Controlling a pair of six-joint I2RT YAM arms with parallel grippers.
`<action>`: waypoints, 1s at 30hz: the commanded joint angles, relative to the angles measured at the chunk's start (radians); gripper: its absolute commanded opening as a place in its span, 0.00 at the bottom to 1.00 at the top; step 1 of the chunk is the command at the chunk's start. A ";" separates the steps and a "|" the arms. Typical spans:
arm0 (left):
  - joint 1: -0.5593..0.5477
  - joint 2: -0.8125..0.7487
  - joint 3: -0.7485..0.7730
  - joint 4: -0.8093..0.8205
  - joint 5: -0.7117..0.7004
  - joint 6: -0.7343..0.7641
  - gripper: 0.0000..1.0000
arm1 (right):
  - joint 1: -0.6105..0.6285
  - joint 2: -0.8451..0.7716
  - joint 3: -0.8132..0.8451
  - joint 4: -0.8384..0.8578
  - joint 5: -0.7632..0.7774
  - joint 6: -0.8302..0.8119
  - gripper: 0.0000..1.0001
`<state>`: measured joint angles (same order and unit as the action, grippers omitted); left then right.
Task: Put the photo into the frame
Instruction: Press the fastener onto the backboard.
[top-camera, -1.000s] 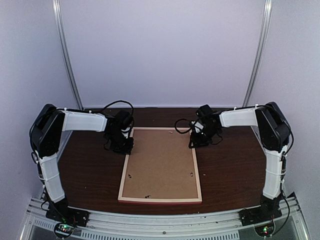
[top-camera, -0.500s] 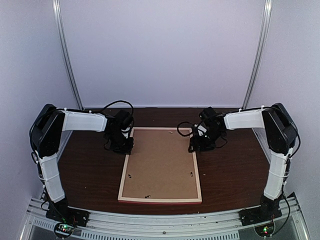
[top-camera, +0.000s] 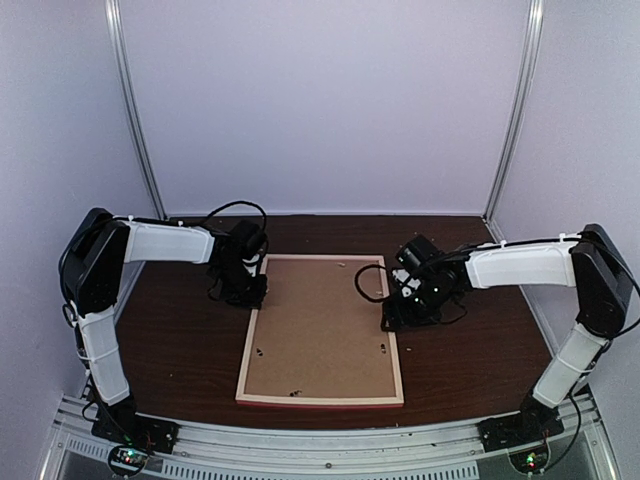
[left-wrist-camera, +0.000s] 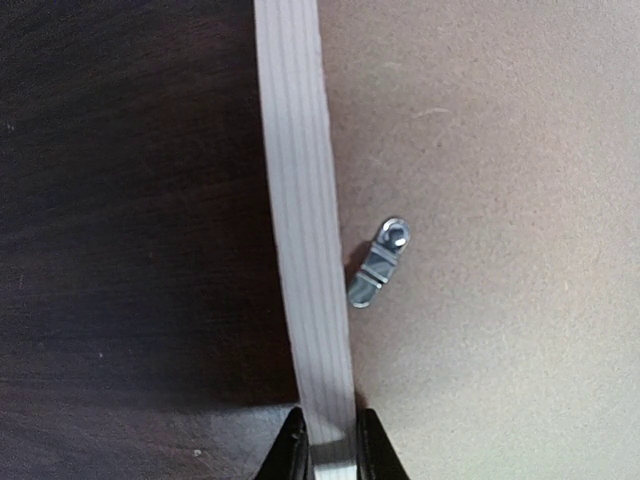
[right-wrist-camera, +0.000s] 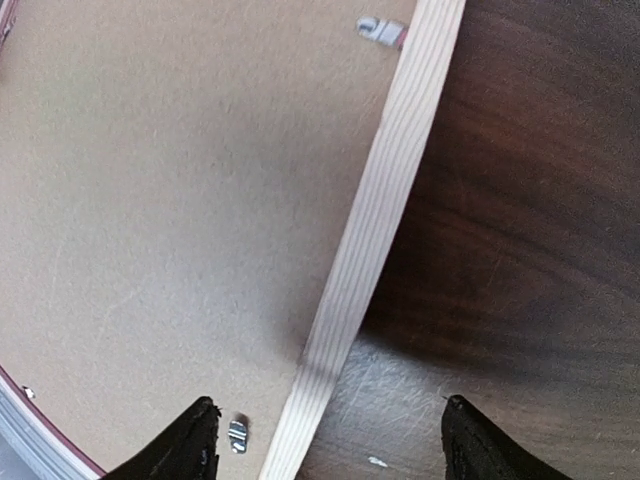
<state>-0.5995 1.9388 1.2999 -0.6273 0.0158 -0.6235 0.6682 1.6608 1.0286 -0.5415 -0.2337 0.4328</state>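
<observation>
Across the middle of the dark wooden table (top-camera: 470, 350), running from close to the near edge toward the far edge, the frame (top-camera: 320, 399) lies back-up, its pale wood rails around a brown backing board (top-camera: 322, 325) that fills it. By the frame's far-left corner the left gripper (top-camera: 248, 290) is down on the left rail. The left wrist view shows its jaws pinched narrow on that rail, one finger (left-wrist-camera: 290, 455) on the table side and the other on the board side. A small metal turn clip (left-wrist-camera: 378, 264) sits on the board just beside the rail. Just right of the table's middle, the right gripper (top-camera: 397, 315) hangs over the right rail partway along it, jaws spread wide and holding nothing. One fingertip (right-wrist-camera: 190, 445) is over the board, the other over bare table
</observation>
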 joint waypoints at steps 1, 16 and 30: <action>-0.005 -0.016 -0.018 -0.026 0.000 0.027 0.14 | 0.061 0.000 -0.014 0.001 0.094 0.064 0.76; -0.005 -0.015 -0.028 -0.015 0.007 0.028 0.14 | 0.139 0.043 -0.021 -0.006 0.133 0.089 0.67; -0.005 -0.017 -0.034 -0.014 0.011 0.029 0.14 | 0.163 0.084 -0.021 -0.003 0.160 0.082 0.60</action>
<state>-0.5995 1.9350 1.2911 -0.6170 0.0166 -0.6235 0.8238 1.7233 1.0126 -0.5411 -0.1108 0.5095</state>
